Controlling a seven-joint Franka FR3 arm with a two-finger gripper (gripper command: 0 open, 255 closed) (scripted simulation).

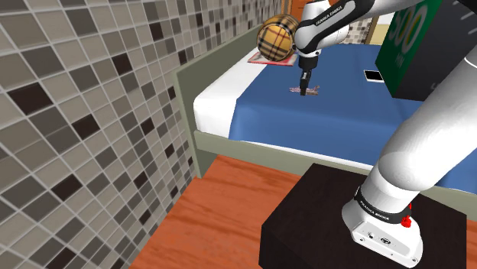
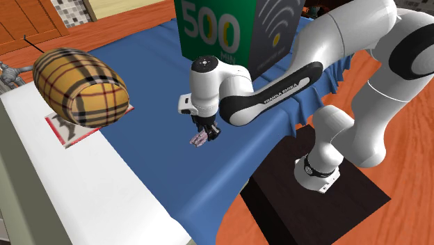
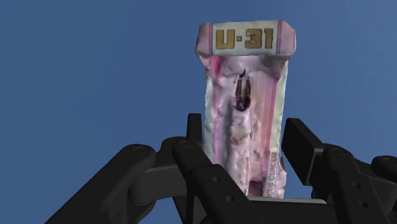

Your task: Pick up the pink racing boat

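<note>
Claw is open around the pink boat across its width; its long axis runs away from the claw, U-31 end farthest; blue bed; tiled wall; wooden floor.

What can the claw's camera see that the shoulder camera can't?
Wrist view: the gold U-31 lettering on the end of the pink boat, and a dark slot down its middle. Shoulder view: the tiled wall, the plaid cushion, the green box, the orange floor and the robot's black stand. Both: the pink boat, the claw at it, and the blue bed cover.
</note>
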